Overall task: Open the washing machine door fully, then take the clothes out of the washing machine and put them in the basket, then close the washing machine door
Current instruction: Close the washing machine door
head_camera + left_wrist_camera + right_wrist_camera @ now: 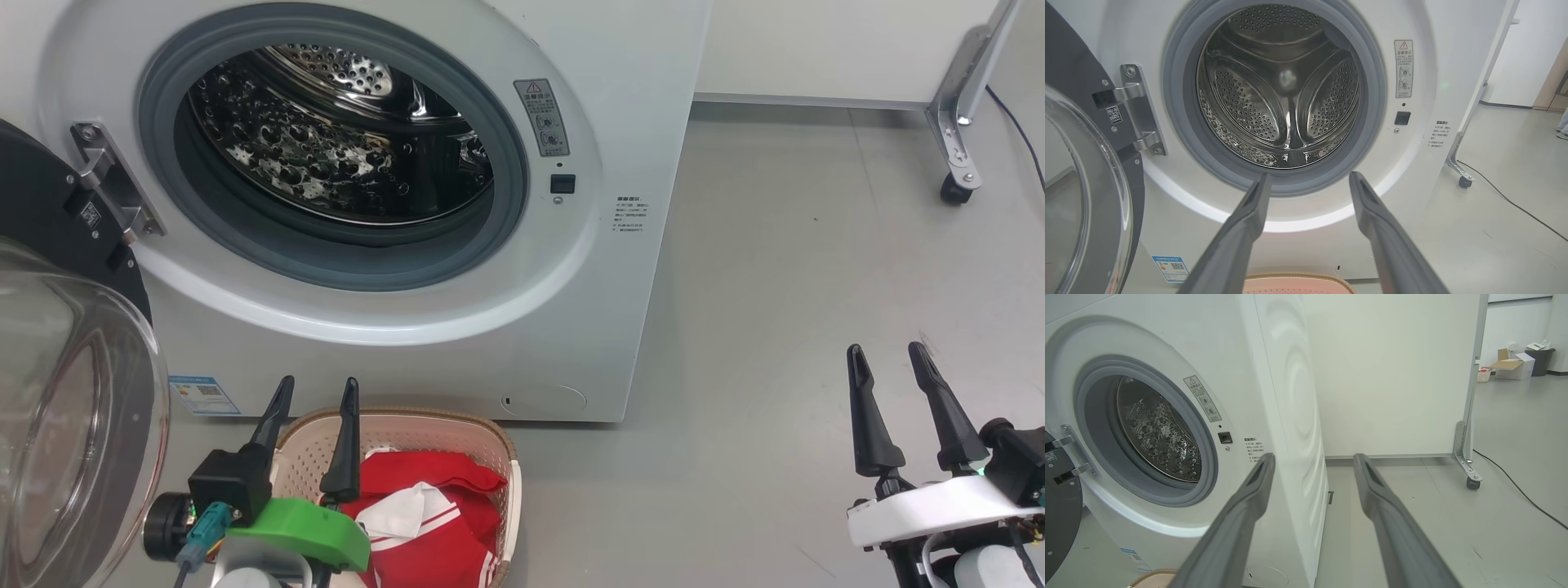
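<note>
Pointing at the round opening of the machine (637, 122), the left gripper (318, 382) has its two dark fingers spread wide and grasps nothing. In the head view these fingers cross the left end of the basket (495, 435). In the left wrist view the basket rim lies under them, at the bottom edge. The basket stands on the floor (775, 286) against the foot of the machine, below the opening, so it is between the robot and the machine front. The red and white clothes (433, 523) lie inside it in a loose heap.

Just left of the left arm stands the door (41, 188). It is swung open on its metal hinge (110, 175), and its glass bowl (very close to the arm in the head view) bulges toward the robot. Behind the grey seal (506, 163) the drum (326, 139) shows bare perforated steel. A small blue label (202, 394) sits low on the machine front, between the door and the basket.

The right gripper (887, 351) is released too, fingers apart and holding nothing. It is over the floor, well apart from the basket and to the right of the machine. Further right stands a white partition on a caster (951, 189), with a black cable (1020, 131) lying beside it.
</note>
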Tool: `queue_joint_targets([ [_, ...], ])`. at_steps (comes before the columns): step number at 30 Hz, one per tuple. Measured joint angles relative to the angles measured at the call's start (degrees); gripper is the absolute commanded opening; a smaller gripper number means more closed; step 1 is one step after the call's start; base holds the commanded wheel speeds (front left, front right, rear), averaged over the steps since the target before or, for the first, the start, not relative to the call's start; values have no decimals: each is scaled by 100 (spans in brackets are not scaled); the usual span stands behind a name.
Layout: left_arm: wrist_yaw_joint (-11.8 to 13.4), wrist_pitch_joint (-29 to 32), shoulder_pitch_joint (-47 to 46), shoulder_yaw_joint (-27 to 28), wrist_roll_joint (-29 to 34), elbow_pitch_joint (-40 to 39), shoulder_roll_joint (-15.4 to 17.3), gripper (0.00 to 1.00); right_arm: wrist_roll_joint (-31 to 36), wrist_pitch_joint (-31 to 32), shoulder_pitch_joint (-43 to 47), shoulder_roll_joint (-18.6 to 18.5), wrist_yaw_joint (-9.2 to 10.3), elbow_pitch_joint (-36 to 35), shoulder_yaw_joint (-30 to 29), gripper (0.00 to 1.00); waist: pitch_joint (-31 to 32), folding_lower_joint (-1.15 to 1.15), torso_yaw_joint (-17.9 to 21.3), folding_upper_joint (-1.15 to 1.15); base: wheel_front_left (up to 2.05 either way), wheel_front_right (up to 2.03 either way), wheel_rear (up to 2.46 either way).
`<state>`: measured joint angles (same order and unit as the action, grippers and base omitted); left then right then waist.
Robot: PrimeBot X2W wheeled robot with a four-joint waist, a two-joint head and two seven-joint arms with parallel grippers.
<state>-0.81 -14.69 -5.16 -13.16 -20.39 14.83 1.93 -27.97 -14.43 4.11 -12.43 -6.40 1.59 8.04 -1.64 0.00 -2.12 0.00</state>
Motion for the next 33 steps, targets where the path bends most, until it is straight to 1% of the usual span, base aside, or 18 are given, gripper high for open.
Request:
queue_joint_targets([
  [6,52,0,63,-2,60,-63,1,100,37,0,2,10,0,-2,-3,100,-4,0,-1,0,0,0,0],
  [20,58,0,102,-40,125,-170,4,100,40,0,3,14,-1,-25,-3,100,-29,0,10,0,0,0,0],
  [23,160,0,116,-36,126,-151,5,100,40,0,3,20,-1,-25,-3,100,-21,0,10,0,-7,7,0],
  [33,160,0,165,-41,126,-148,8,100,40,0,3,65,-2,-24,4,100,13,0,6,0,-33,33,0],
])
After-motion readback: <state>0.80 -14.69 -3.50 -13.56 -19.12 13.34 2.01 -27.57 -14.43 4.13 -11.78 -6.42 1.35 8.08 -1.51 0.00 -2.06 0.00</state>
